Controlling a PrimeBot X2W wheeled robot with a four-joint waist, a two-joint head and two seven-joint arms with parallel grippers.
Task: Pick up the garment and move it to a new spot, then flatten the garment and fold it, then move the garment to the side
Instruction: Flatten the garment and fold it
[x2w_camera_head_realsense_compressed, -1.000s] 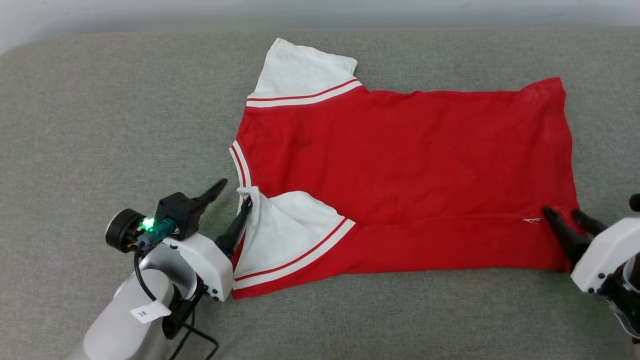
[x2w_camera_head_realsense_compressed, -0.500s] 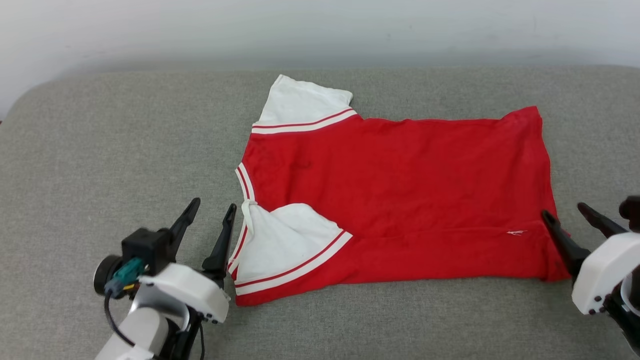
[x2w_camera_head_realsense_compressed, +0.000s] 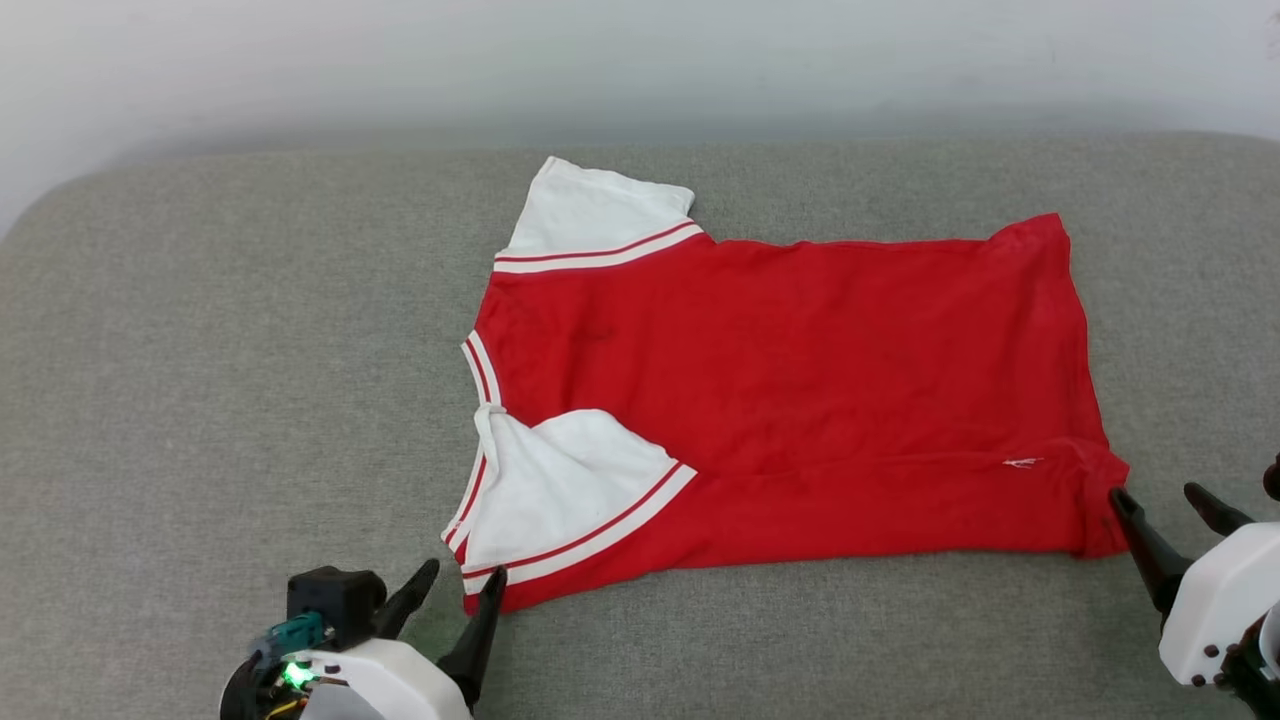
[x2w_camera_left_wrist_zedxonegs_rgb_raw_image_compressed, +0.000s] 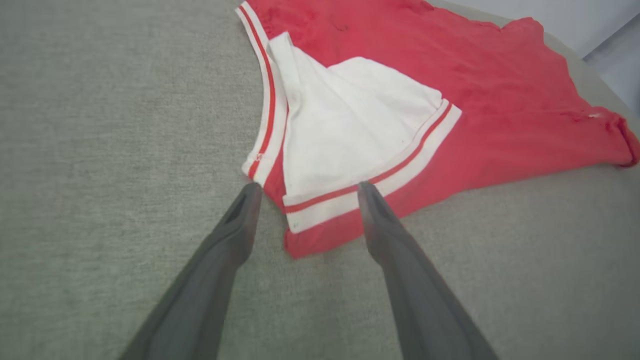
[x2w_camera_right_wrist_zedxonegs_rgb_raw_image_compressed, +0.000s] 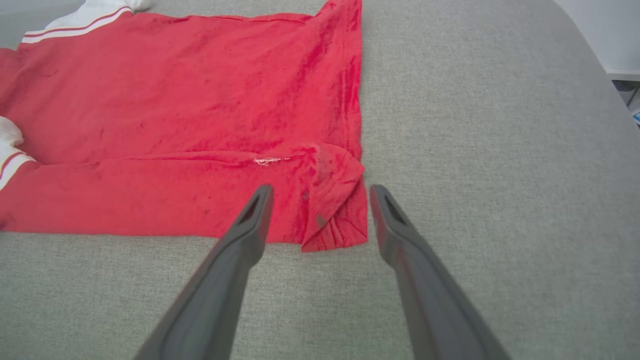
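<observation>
Finding: I can read no text, number, brand or sign in any of my views. The garment (x2w_camera_head_realsense_compressed: 800, 370) lies with a plain red face up. One small white mark (x2w_camera_head_realsense_compressed: 1022, 462) sits on the red cloth near the hem corner; it is too small and too ragged for me to make out as lettering or a logo. The red-and-white stripes (x2w_camera_head_realsense_compressed: 600, 252) at the sleeves and neck are bare bands and carry no writing.
</observation>
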